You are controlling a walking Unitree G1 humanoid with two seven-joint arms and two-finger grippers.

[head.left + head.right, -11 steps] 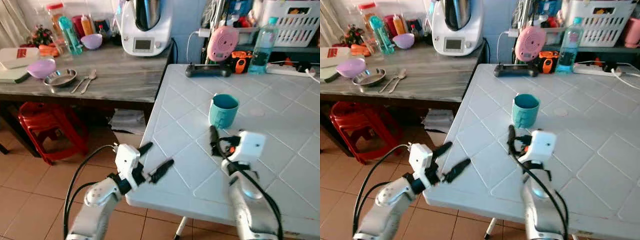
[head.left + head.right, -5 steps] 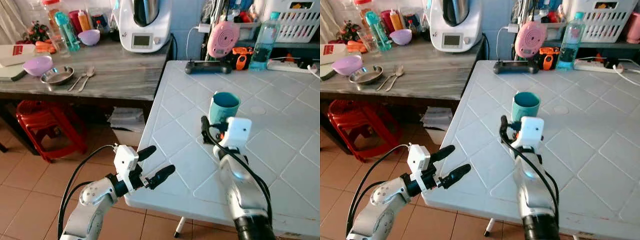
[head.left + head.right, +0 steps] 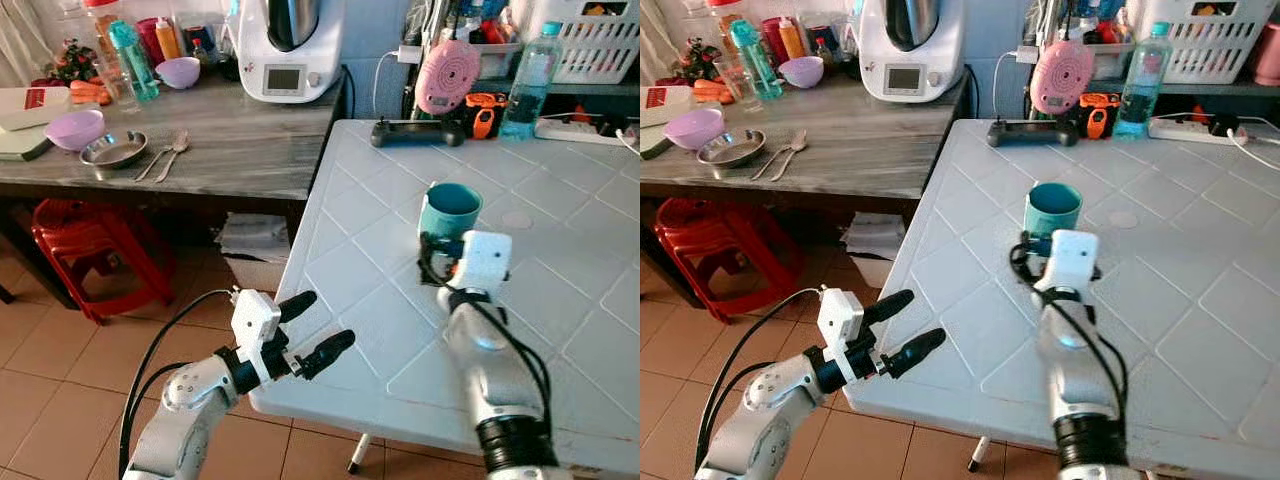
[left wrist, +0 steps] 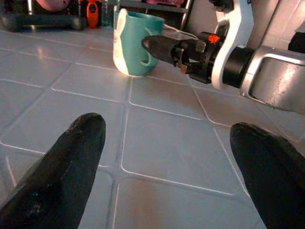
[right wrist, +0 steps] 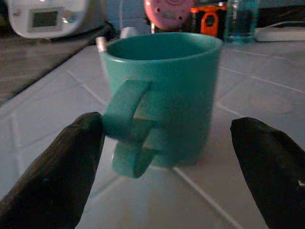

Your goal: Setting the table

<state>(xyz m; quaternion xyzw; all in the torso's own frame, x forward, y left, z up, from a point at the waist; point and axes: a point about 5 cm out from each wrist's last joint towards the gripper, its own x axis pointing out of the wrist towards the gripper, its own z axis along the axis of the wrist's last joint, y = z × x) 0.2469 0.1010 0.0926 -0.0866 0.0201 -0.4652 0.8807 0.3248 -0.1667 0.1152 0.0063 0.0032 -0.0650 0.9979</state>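
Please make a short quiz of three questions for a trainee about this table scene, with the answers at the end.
1. True or false: the teal mug lies on its side on the white table.
2. The mug's handle points toward: A) the water bottle; B) the right gripper; C) the pink fan.
3. Fill in: the left gripper hovers at the table's ____ edge, fingers apart.

Key:
1. False; it stands upright.
2. B.
3. Near.
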